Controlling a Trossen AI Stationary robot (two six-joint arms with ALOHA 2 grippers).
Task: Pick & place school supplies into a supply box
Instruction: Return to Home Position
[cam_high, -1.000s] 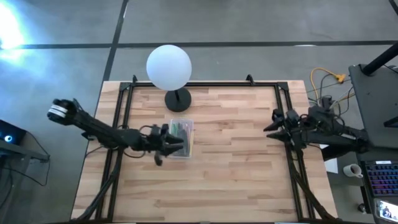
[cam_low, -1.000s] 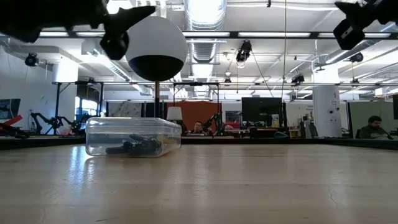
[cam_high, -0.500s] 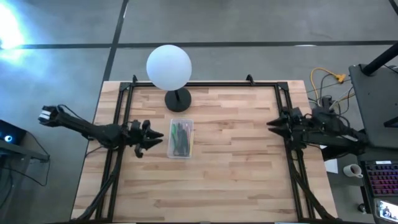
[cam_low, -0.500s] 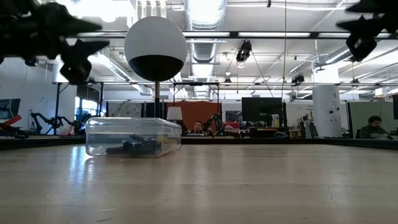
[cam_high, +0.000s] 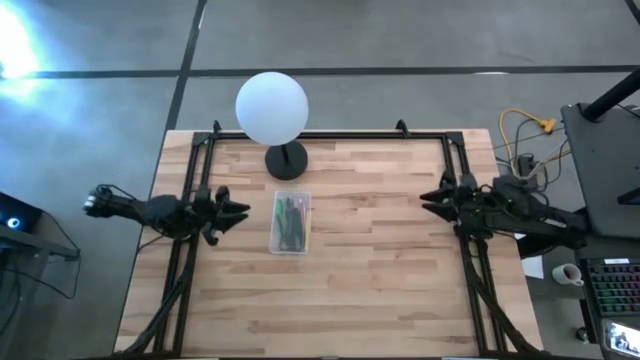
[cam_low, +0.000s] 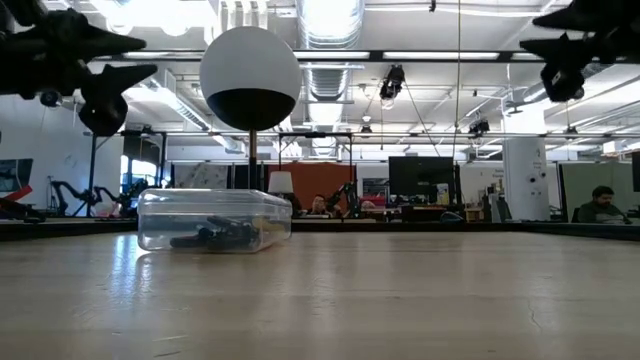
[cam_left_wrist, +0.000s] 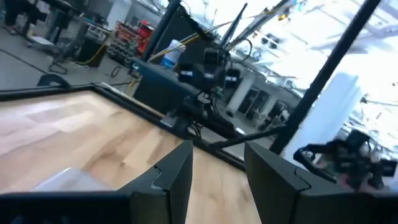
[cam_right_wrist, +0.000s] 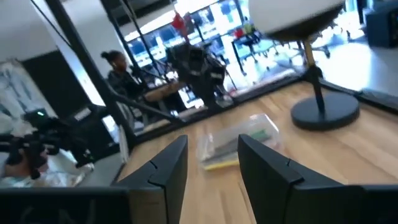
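No text or label can be read.

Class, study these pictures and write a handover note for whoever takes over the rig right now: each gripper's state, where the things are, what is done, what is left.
Left gripper: open, empty, raised over the table's left edge, apart from the box.
Right gripper: open, empty, raised over the right edge.
Box: on the table in front of the lamp, nearer the left arm; lid appears on.
Supplies: inside the box.
Done: packing, and by the look of it closing.
Left: probably only parking both arms.
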